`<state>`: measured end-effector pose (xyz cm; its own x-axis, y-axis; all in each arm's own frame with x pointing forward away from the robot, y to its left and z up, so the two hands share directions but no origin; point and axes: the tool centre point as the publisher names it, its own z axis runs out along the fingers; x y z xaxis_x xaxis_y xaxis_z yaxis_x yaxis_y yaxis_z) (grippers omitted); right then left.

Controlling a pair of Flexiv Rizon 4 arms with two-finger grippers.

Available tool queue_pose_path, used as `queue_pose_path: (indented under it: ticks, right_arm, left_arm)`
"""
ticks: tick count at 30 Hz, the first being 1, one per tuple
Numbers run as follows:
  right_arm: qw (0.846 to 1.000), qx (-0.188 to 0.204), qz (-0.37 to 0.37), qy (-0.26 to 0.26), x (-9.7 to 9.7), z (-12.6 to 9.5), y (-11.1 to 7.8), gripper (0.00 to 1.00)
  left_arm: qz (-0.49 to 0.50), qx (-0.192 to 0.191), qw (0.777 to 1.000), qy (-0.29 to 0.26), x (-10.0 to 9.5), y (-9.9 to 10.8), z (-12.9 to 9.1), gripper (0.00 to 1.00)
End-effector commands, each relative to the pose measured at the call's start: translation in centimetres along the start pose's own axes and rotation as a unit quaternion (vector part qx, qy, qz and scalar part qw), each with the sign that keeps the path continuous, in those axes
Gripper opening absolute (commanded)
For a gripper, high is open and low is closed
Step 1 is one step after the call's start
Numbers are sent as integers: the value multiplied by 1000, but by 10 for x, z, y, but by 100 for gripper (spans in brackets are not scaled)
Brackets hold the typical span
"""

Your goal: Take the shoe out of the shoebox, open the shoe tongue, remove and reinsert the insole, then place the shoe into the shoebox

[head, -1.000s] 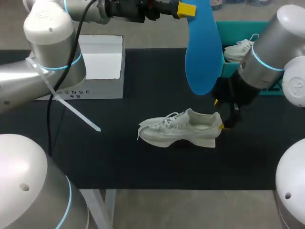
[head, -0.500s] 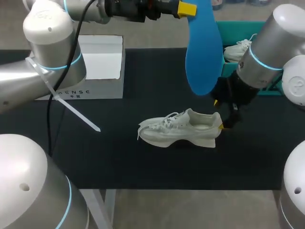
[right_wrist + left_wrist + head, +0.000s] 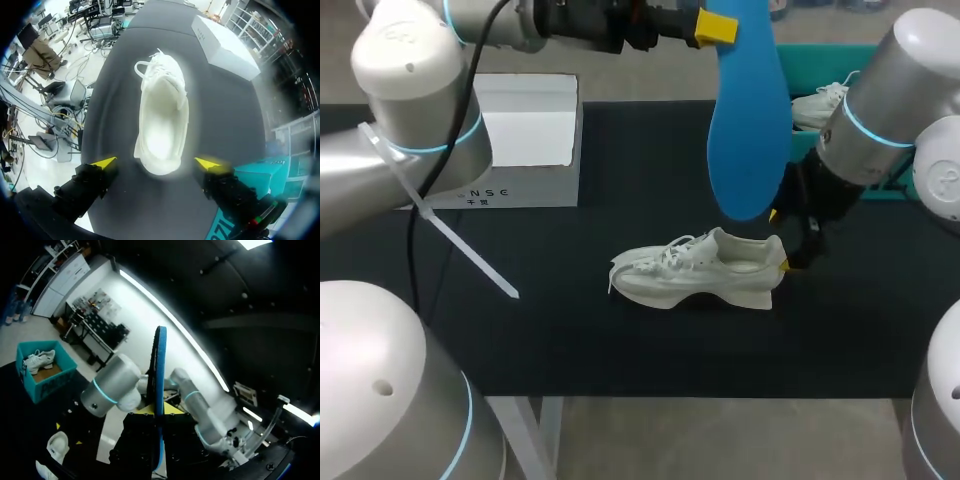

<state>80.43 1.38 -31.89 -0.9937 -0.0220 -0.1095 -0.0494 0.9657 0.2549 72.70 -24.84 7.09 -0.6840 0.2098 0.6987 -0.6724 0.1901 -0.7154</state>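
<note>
Bare table (image 3: 570, 320) beside shoe (image 3: 695, 272); right gripper (image 3: 779, 239) astride heel

From high behind, looks down on the whole tabletop (image 3: 570, 330). At the right wrist, hangs close over the shoe (image 3: 161, 115), shared with overhead. At the left wrist, tilts upward.

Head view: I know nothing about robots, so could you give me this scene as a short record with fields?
White lace-up sneaker: upright on its sole on the black table
Left gripper: shut on a flat blue foam insole, hanging above the sneaker
Right gripper: open, astride the sneaker's heel, not touching it
Teal cardboard shoebox: far right of the table, second white shoe inside
</note>
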Motion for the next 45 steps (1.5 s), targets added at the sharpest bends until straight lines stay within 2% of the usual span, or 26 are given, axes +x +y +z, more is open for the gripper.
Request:
queue_pose_path:
  ticks: [1, 3, 5, 14, 22, 31, 38, 45]
  right_arm:
    - [1000, 1, 0, -1, 1, 0, 0, 100]
    - [1000, 1, 0, -1, 1, 0, 0, 100]
    - [1000, 1, 0, -1, 1, 0, 0, 100]
    - [1000, 1, 0, -1, 1, 0, 0, 100]
    - [999, -13, 32, -18, -8, 9, 43, 100]
    - [997, -1, 71, -33, -20, 26, 66, 100]
    - [996, 12, 82, -38, -29, 39, 69, 100]
    - [995, 31, 93, -28, -42, 51, 55, 100]
  left_arm:
    - [-3, 12, 1000, -9, 0, 6, -14, 0]
    - [-8, 13, 1000, -12, 0, 6, -18, 0]
    - [-15, -3, 1000, -9, 0, 6, -19, 0]
    - [-15, -3, 1000, -9, 0, 6, -19, 0]
    - [-15, -3, 1000, -9, 0, 6, -19, 0]
    - [-15, -3, 1000, -9, 0, 6, -19, 0]
    - [-15, -3, 1000, -9, 0, 6, -19, 0]
    - [-15, -3, 1000, -9, 0, 6, -19, 0]
